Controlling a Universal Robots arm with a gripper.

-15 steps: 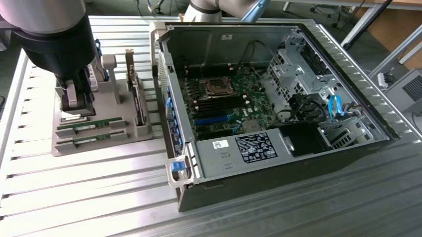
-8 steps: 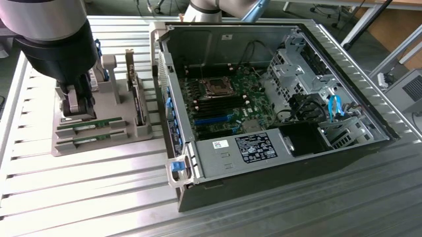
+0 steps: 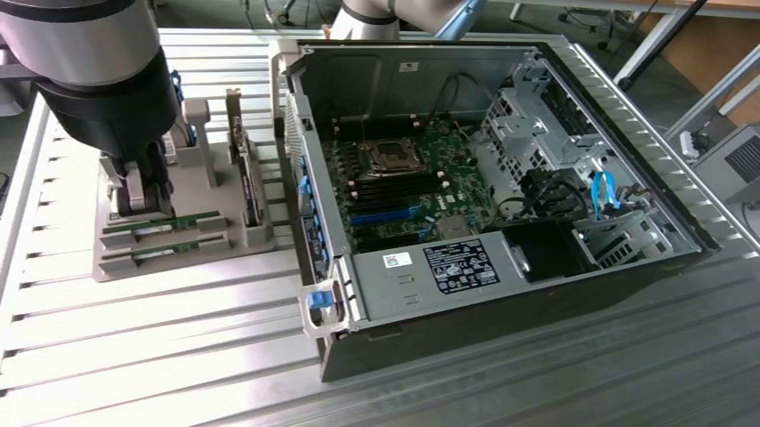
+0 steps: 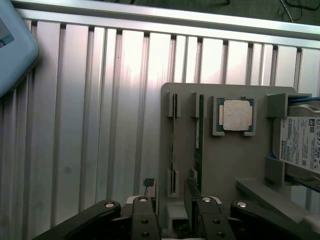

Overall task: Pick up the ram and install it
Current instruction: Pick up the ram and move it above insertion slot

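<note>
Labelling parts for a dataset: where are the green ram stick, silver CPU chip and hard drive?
Ram stick (image 4: 200, 135): wrist view, middle of its green face.
CPU chip (image 4: 236, 115): wrist view, centre of its silver lid.
Hard drive (image 4: 300, 145): wrist view, on its white label.

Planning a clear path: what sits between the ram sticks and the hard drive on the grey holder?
The square silver CPU chip lies between the ram sticks and the hard drive; the wrist view shows it.
</note>
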